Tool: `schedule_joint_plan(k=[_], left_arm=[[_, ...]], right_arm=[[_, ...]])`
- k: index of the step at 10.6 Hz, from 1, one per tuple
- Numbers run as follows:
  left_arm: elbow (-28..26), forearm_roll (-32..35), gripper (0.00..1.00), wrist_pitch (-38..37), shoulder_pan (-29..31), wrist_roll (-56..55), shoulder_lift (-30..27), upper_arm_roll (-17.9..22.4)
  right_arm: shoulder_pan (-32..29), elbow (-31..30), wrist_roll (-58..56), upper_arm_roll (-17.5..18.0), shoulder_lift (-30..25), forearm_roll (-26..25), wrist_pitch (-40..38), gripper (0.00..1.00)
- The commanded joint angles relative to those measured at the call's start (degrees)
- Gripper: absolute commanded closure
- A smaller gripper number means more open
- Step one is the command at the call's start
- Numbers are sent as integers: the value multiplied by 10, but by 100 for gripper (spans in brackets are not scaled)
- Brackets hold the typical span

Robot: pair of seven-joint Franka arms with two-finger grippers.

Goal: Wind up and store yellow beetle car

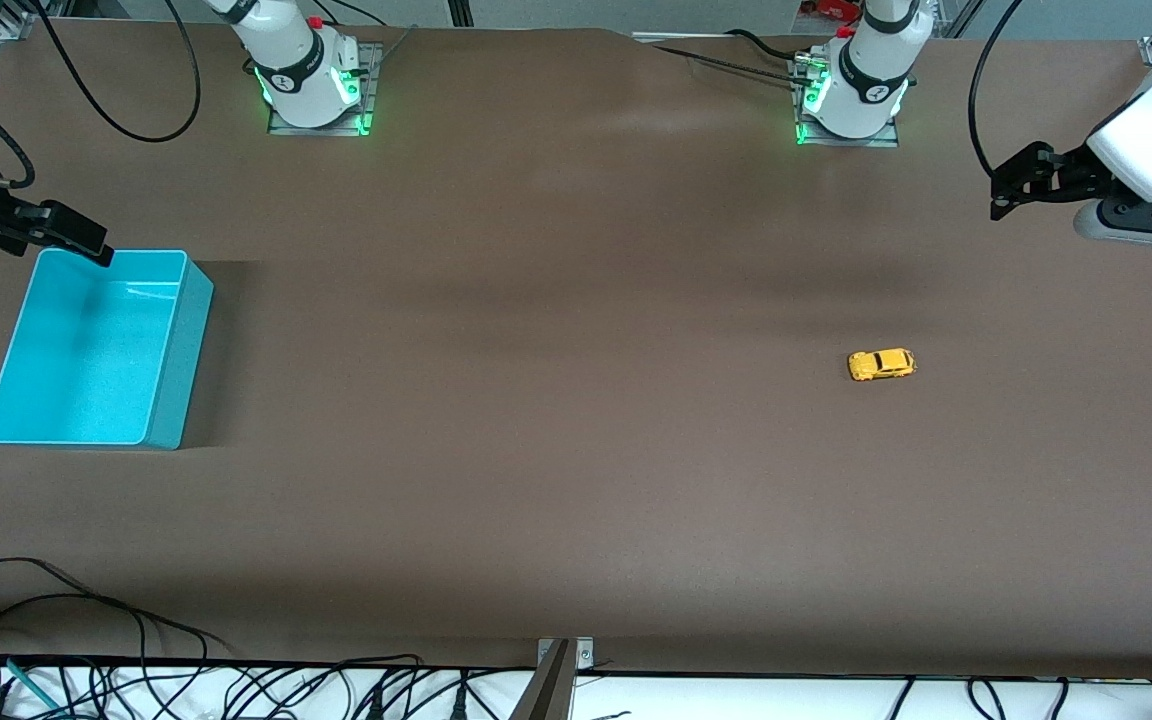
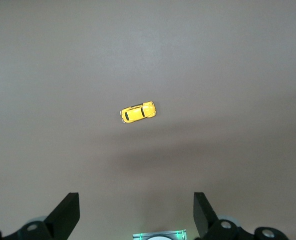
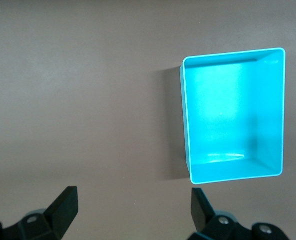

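The yellow beetle car [image 1: 881,365] stands alone on the brown table toward the left arm's end; the left wrist view also shows the car [image 2: 137,112] on its wheels. My left gripper [image 1: 1004,190] hangs high over the table's end, apart from the car, and in its wrist view the left gripper [image 2: 136,200] is open with nothing between its fingers. A turquoise bin [image 1: 191,350] sits empty toward the right arm's end. My right gripper [image 1: 86,242] hovers high over bare table; it [image 3: 133,192] is open and empty, with the bin [image 3: 228,115] beside it.
Both arm bases [image 1: 306,75] [image 1: 856,85] stand along the table's edge farthest from the front camera. Loose cables [image 1: 86,640] lie at the edge nearest that camera. A wide stretch of brown tabletop [image 1: 536,400] separates the car from the bin.
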Motion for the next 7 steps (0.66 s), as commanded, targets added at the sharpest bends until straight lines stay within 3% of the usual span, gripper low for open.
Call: schedule_joint_plan(k=[1,5,7], left_arm=[[19,-6,0,-2,3,-9,9,-3],[20,-7,0,-2,8,-9,9,-2],[20,-65,0,-4,36,-23,9,11]], right_arm=[[-2,5,-5,2,-4,4,0,0],[-2,5,-6,2,-4,5,2,0],[-2,5,-6,5,-4,5,1,0]])
